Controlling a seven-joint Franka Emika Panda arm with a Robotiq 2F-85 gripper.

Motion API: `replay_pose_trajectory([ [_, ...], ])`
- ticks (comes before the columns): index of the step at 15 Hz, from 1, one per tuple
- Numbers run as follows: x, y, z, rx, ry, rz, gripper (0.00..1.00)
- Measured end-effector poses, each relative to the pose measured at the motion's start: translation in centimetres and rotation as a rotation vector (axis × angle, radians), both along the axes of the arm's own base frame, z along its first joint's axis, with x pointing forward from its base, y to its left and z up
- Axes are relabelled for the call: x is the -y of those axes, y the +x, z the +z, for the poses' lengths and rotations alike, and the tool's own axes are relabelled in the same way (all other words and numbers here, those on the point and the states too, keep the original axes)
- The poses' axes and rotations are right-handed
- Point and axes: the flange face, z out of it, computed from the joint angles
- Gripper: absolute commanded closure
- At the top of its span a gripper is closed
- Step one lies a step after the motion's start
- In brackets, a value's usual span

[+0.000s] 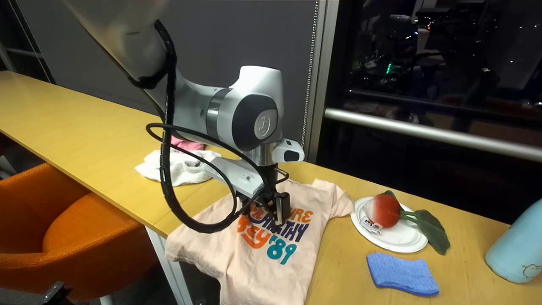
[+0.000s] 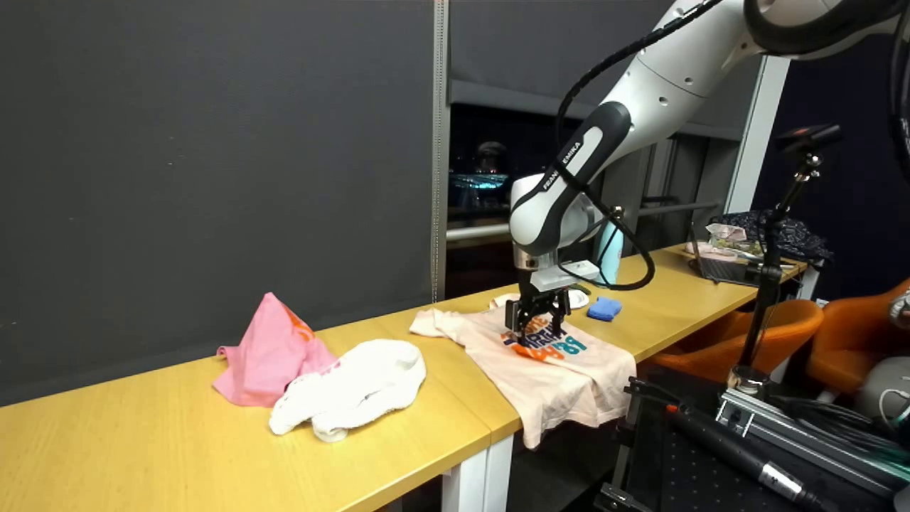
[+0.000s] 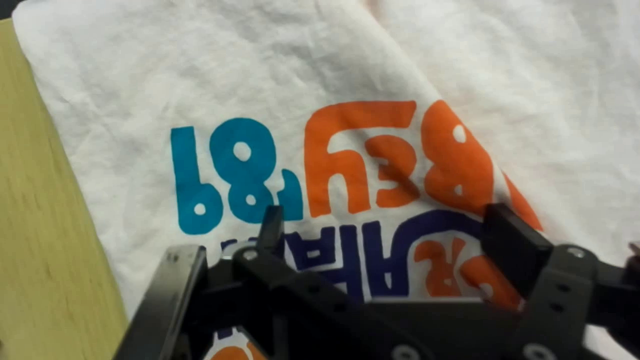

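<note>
The shirt [image 1: 254,260] lies print side up on the tabletop [image 1: 80,114], spread from near the edge along the window [image 1: 436,93] to the opposite edge, where it hangs over the side near a chair [image 1: 91,224]; its print [image 3: 345,160] is orange, purple and teal, with 89 in teal, and a diagonal fold [image 3: 420,70] cuts into it in the wrist view; the end effector [image 3: 390,235] points down over the print, fingers [image 3: 515,245] well apart, though whether their tips touch the shirt I cannot tell; just beside a sleeve [image 1: 336,201], near the window edge, sits a plate [image 1: 406,245] with a small packet [image 1: 371,225] and a round red item [image 1: 386,210] whose green leaves [image 1: 432,231] reach over the rim; a blue cloth [image 1: 402,274] lies near the plate, closer to the chair edge; a bottle [image 1: 518,245] stands upright farther along, and beyond it a laptop [image 2: 732,272] sits toward the tabletop's end; on the shirt's other side a white cloth [image 2: 355,387] lies bunched, and a pink cloth [image 2: 266,355] rises in a peak just beside it, nearer the window edge; both show in both exterior views.
</note>
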Motion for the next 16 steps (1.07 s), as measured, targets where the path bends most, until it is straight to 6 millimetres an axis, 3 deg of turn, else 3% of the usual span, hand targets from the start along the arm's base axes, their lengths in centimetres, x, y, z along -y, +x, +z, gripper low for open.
replay_pose_trajectory([
  [7, 2.5, -1.2, -0.5, 0.01, -0.029, -0.032, 0.0],
  [16, 0.9, -1.4, -2.5, 0.193, -0.103, -0.03, 0.0],
])
